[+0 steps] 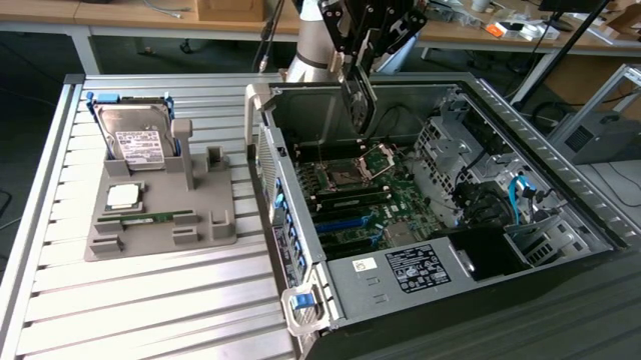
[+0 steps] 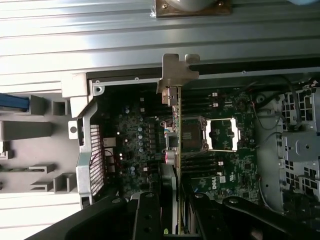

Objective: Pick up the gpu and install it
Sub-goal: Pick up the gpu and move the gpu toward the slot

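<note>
Misalignment is the worry from where I stand. The black two-fingered gripper (image 1: 367, 52) is clamped on the gpu (image 1: 359, 101), a thin dark flat card with a silver metal end bracket (image 2: 177, 75). It holds the card edge-down in the air inside the open grey metal computer case (image 1: 561, 187), which lies on its side along the slatted aluminium table (image 1: 150, 300), by that table's edge at the exterior view's right.

The card hangs above the green motherboard (image 1: 401, 195), roughly over the open silver CPU socket (image 1: 376, 154) and apart from the blue expansion slots (image 1: 346, 223) further along the board. If it came down here, I judge its bottom edge could strike the exposed socket or the parts around it.

In the wrist view the bracket sits close to the case's rear wall, so it might snag there and twist the card. The hold is on a thin edge, so any such knock could tilt the card between the fingers, and its contacts would then meet a slot askew.
</note>
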You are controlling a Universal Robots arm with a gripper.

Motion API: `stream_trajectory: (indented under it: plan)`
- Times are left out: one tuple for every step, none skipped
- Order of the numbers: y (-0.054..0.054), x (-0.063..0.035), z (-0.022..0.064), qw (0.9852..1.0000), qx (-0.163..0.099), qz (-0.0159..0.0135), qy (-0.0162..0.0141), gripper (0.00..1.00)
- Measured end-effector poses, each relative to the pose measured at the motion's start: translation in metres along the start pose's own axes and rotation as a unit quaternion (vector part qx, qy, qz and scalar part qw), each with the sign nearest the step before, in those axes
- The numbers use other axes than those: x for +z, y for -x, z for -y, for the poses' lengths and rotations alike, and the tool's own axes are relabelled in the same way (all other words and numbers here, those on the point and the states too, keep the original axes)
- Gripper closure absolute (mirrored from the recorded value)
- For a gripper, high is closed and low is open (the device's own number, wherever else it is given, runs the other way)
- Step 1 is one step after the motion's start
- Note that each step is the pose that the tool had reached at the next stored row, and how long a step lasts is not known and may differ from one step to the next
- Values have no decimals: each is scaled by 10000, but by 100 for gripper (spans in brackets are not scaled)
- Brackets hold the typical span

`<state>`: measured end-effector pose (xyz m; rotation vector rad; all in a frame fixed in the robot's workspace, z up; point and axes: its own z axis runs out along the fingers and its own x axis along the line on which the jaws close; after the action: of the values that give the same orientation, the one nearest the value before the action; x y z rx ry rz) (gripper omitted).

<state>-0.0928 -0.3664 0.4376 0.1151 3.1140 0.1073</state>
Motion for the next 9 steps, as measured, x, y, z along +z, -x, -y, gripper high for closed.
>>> stream_trajectory:
  plan:
    - [4,5,1,10000,0,0,0,73]
    - [10,13,2,10000,0,0,0,73]
    - [15,19,3,10000,0,0,-1,73]
    - [19,23,4,10000,0,0,-10,73]
    - [22,26,4,10000,0,2,-32,73]
    - [26,28,4,10000,-1,5,-68,73]
    - [29,30,4,9999,-3,8,-114,73]
    - [33,33,4,9999,-5,12,-167,73]
    - [37,37,4,9998,-6,15,-205,73]
